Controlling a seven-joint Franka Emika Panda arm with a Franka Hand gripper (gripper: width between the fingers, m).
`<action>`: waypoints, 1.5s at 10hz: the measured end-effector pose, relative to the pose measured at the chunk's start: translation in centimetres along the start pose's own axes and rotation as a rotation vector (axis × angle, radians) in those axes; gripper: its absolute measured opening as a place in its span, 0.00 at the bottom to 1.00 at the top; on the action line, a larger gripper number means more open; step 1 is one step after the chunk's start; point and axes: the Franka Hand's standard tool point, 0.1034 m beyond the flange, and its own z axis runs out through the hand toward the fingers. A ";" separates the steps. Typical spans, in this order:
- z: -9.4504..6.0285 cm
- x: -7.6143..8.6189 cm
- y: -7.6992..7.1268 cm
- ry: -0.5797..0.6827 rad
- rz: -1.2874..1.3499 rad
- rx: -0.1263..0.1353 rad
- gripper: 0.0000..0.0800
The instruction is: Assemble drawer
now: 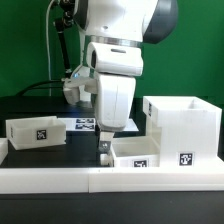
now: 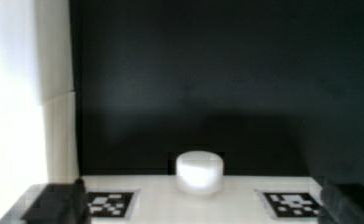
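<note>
In the exterior view my gripper (image 1: 104, 150) reaches down to the table at the left end of a small white tray (image 1: 135, 152). The tall hollow box casing (image 1: 180, 122) stands right of it. The second tray (image 1: 35, 130) lies at the exterior view's left. In the wrist view my gripper (image 2: 200, 206) is open. Its dark fingertips (image 2: 54, 205) stand on either side of the tray's front panel (image 2: 197, 202), which carries two tags and a round white knob (image 2: 198, 172). I cannot tell whether the fingers touch the panel.
Long low white border rails (image 1: 100, 180) run along the front, and one shows in the wrist view (image 2: 19, 110). The marker board (image 1: 85, 123) lies behind the arm. The black table surface (image 2: 214, 80) stretches beyond the knob.
</note>
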 end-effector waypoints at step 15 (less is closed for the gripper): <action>2.5 0.4 -0.7 0.197 0.000 0.057 0.81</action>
